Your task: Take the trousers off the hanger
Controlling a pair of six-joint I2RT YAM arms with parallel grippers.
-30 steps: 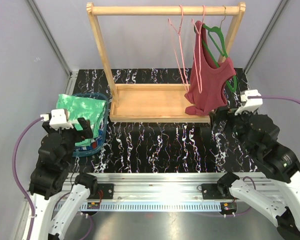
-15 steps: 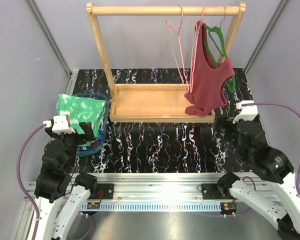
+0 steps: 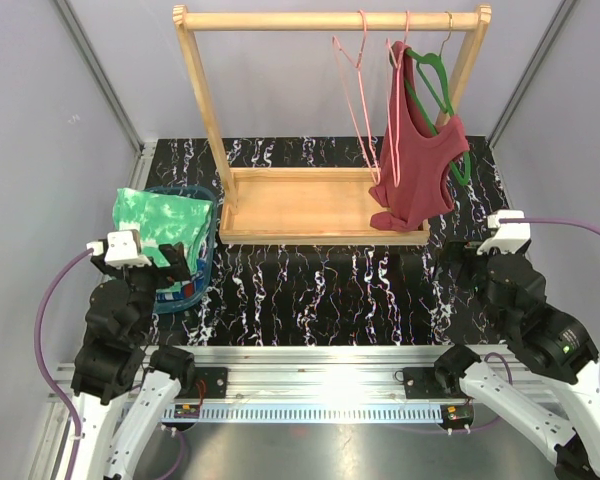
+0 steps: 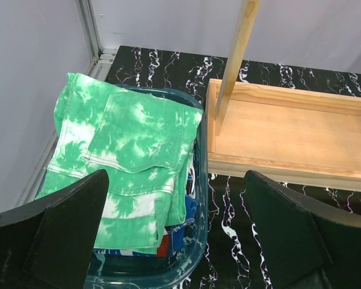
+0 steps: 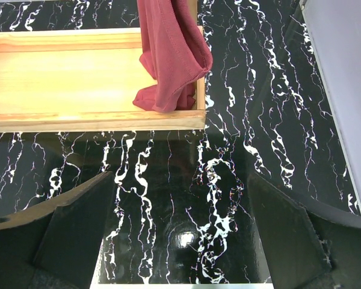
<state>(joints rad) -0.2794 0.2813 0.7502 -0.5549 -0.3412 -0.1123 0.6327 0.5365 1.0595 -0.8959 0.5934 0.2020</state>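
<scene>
The green-and-white trousers [image 3: 160, 220] lie folded on top of a blue basket [image 3: 205, 262] at the left. In the left wrist view, the blue patched trousers [image 4: 182, 232] peek out under the green pair [image 4: 126, 144]. Two bare pink hangers [image 3: 358, 90] hang on the wooden rack's rail. My left gripper [image 3: 175, 262] [image 4: 175, 177] hovers open at the basket's near right side, holding nothing. My right gripper [image 3: 450, 258] [image 5: 180, 177] is open above the black table, just in front of the rack's right corner.
A maroon tank top [image 3: 420, 160] [image 5: 171, 54] hangs from a green hanger [image 3: 435, 78], its hem resting on the rack's wooden base [image 3: 300, 205]. Grey walls close in both sides. The rack's left post [image 4: 240, 54] stands right of the basket rim [image 4: 203, 174].
The right arm has drawn back toward the near edge. The pink hangers swung slightly. Both grippers stayed open.
</scene>
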